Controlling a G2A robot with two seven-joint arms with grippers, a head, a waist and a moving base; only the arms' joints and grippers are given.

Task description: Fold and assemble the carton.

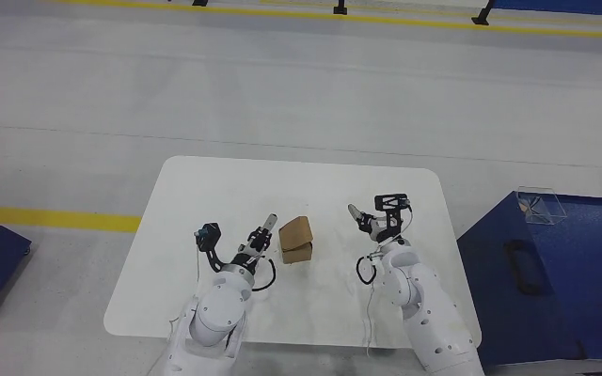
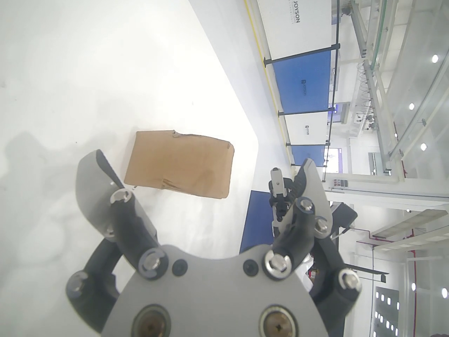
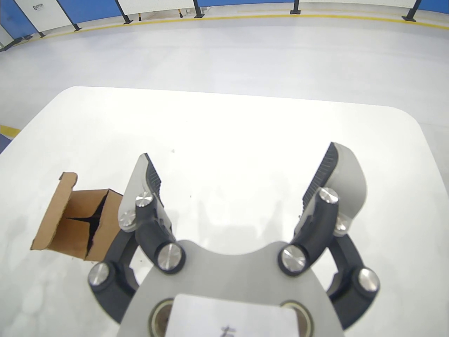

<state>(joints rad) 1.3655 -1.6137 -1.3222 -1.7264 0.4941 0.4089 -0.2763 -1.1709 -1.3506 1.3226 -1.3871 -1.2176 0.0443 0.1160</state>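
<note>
White table (image 1: 282, 188), rounded corners; brown carton (image 1: 295, 240) lies on it, near centre.

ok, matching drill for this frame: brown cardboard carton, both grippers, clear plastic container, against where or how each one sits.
Things:
1. brown cardboard carton
2. left gripper
3. right gripper
4. clear plastic container

Places or states:
a. open, farther from the carton
b. on the blue cabinet
c. on the white table, between the grippers
d. open, close beside the carton

Pairs: 1-c, 2-d, 3-a, 4-b
</note>
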